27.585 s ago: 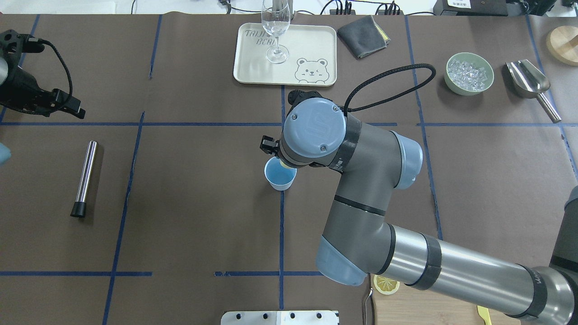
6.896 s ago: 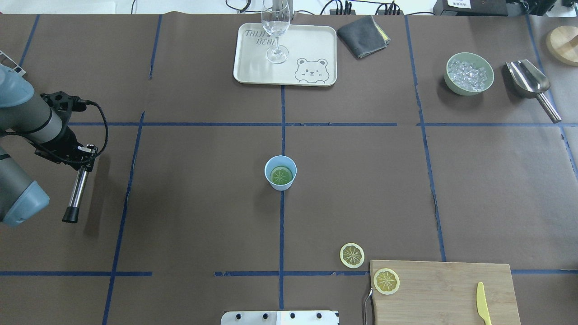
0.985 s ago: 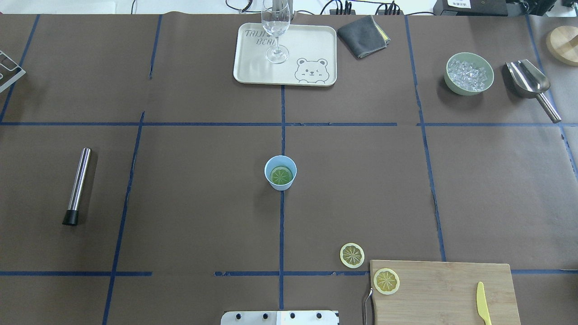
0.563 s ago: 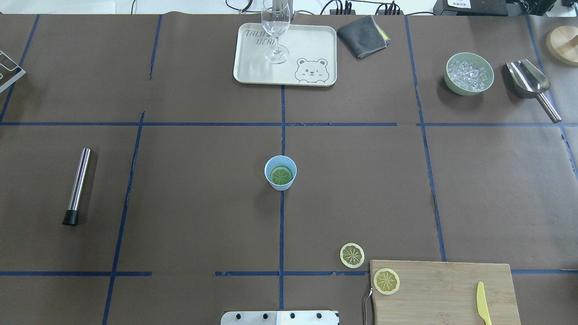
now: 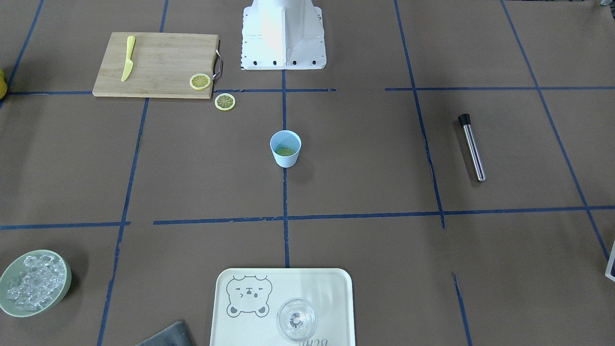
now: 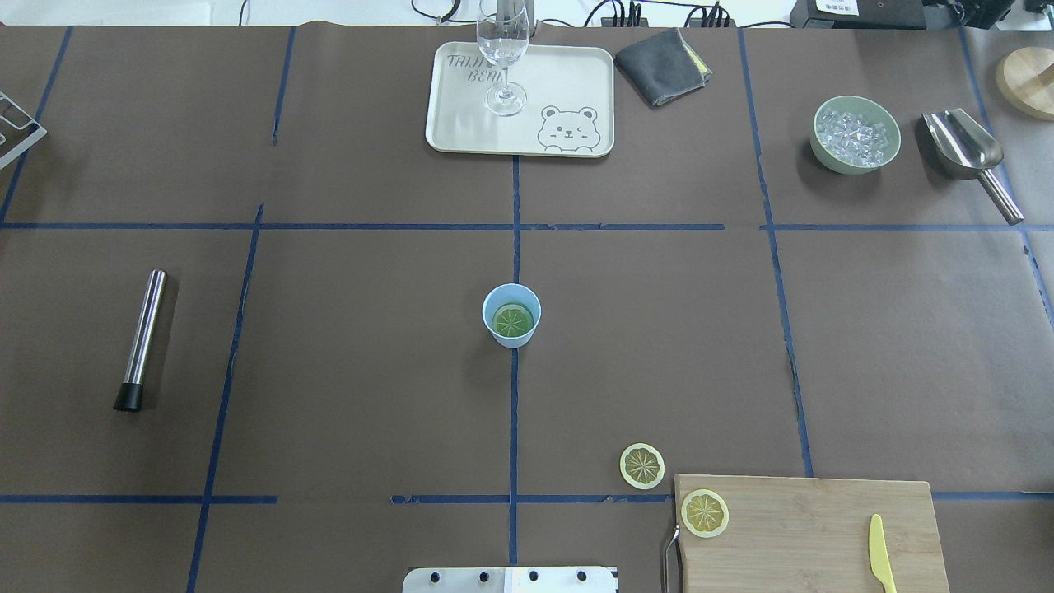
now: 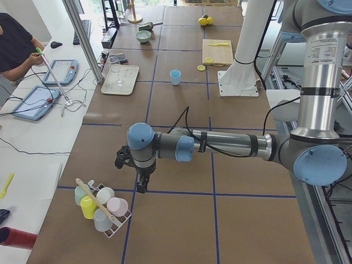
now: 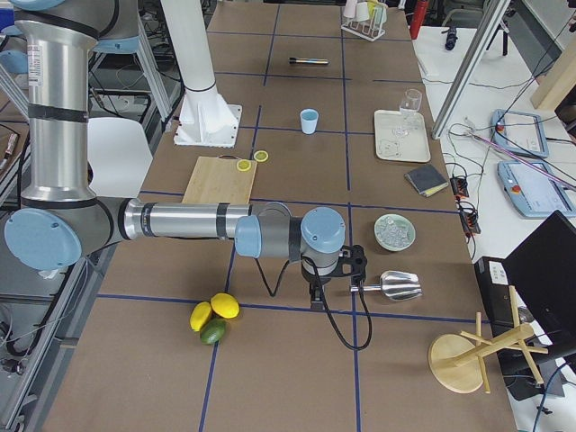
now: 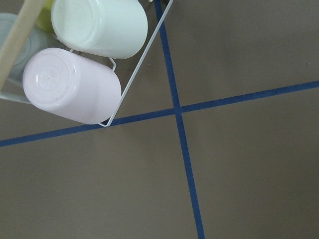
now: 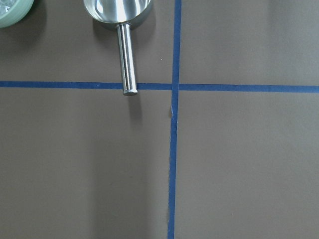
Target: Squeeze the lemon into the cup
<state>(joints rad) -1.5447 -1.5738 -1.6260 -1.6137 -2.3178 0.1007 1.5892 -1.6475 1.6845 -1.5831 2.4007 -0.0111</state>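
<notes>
The light-blue cup (image 6: pixel 511 315) stands at the table's middle, also in the front view (image 5: pixel 285 149). One lemon slice (image 6: pixel 512 320) lies flat inside it. A second slice (image 6: pixel 641 465) lies on the table and a third (image 6: pixel 704 512) on the cutting board's corner. Both grippers are far from the cup, at opposite table ends. My left gripper (image 7: pixel 142 186) hangs beside a cup rack. My right gripper (image 8: pixel 315 297) hangs near the metal scoop. I cannot tell whether either is open or shut; the wrist views show no fingers.
A steel muddler (image 6: pixel 140 339) lies at left. A tray (image 6: pixel 568 82) with a clear glass (image 6: pixel 504 58), a grey cloth (image 6: pixel 663 66), a green ice bowl (image 6: pixel 855 134) and a scoop (image 6: pixel 967 152) are at the back. The board (image 6: pixel 807 535) carries a yellow knife (image 6: pixel 881 553).
Nothing has moved over the last second. Earlier, my right arm held a slice over the cup, then withdrew; my left arm was at the muddler, then left the overhead view.
</notes>
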